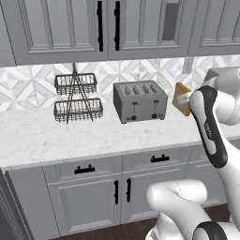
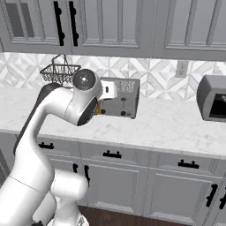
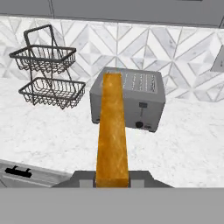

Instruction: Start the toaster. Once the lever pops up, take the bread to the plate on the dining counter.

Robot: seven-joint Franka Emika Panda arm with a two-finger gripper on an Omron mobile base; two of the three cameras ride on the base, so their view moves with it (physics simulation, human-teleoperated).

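Grey kitchen, white marble worktop (image 1: pixel 42 136) running under the wall cabinets, and nearest to us the gripper (image 3: pixel 112 181) is clamped tight on the bread (image 3: pixel 113 131). From the hand view the slice runs edge-on away from the camera, golden crust up, pinched at its near end between the jaws. That narrow squeeze across the thin faces looks deliberate: it keeps the slice stiff and flat for carrying. In the left base view the bread shows as a tan square beside the arm's wrist, up in the air, well clear of the worktop and off to the right of the toaster (image 1: pixel 140 101).

Next back, the toaster sits on the worktop near the tiled wall, slots up, levers and knobs facing the room. No slice pokes out of the slots I can see, so my read is that toasting is done and the carry is under way.

Beside it, further left, stands the two-tier wire basket (image 1: pixel 77 97), apart from the toaster. Off to the right in the right base view sits a grey appliance (image 2: pixel 212 99). Plate and dining counter lie elsewhere, so the base probably has to drive.
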